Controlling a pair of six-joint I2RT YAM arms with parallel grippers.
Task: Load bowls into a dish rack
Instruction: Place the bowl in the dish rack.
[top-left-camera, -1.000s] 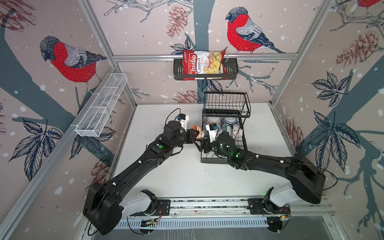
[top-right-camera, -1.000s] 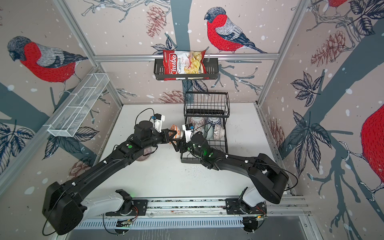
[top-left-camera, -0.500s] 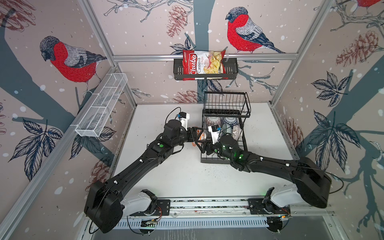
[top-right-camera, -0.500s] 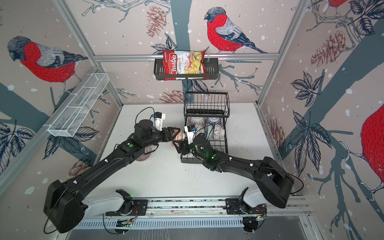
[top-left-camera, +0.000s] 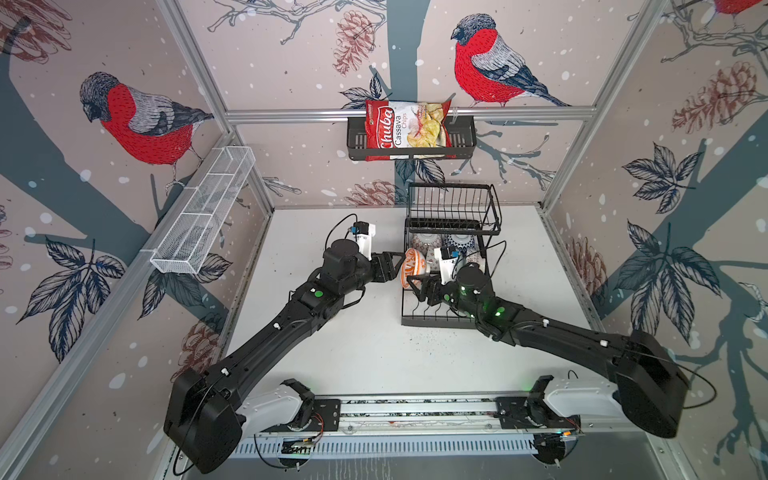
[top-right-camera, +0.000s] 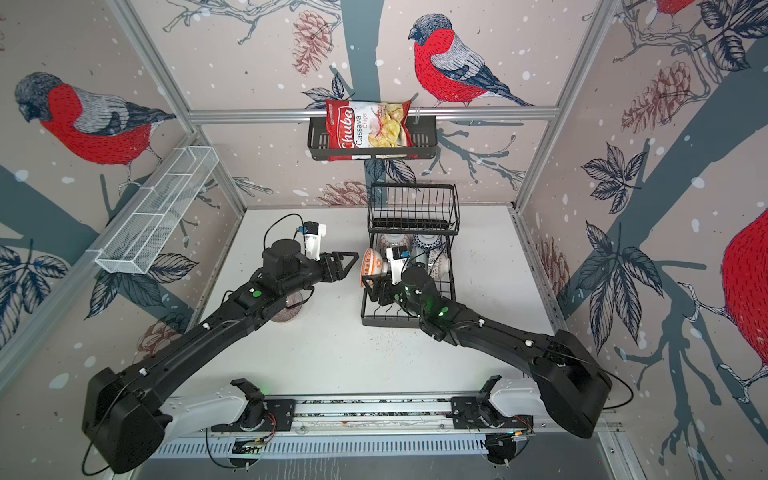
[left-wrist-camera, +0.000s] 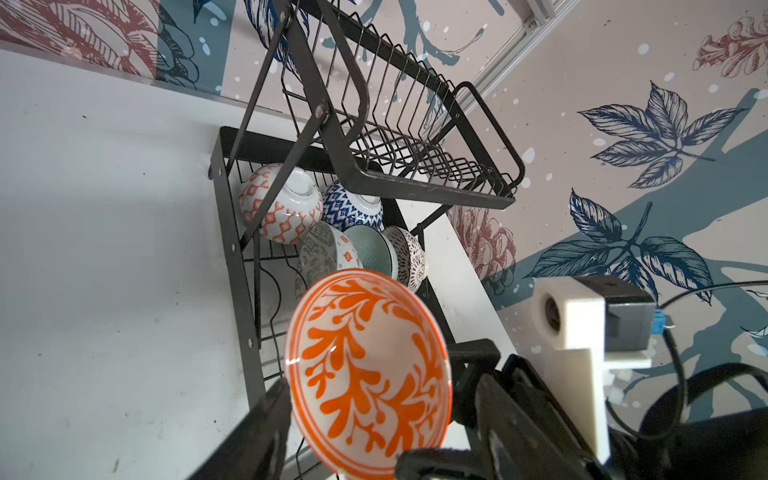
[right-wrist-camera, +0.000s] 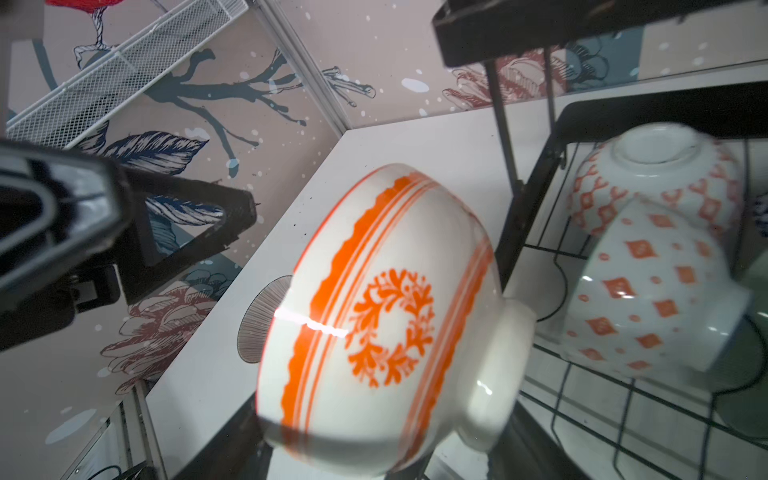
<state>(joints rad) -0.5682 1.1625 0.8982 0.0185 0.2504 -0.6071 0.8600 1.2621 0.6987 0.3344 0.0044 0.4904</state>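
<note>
Toward the table's (top-left-camera: 374, 353) far right, dish rack (top-left-camera: 451, 322), five bowls (left-wrist-camera: 286, 203) leaning in its base beneath the raised basket (top-left-camera: 453, 208). Beside its left edge, left gripper (top-right-camera: 352, 266): fingers spread, empty, just clear of the orange bowl (top-right-camera: 371, 266). Opposite, right gripper (top-left-camera: 417, 286): jaws wide, gripping that bowl on its side over the edge, mouth facing the left gripper, foot toward the rack. Under the left arm (top-right-camera: 232, 324), one grey-striped bowl (top-right-camera: 291, 311) on the table.
</note>
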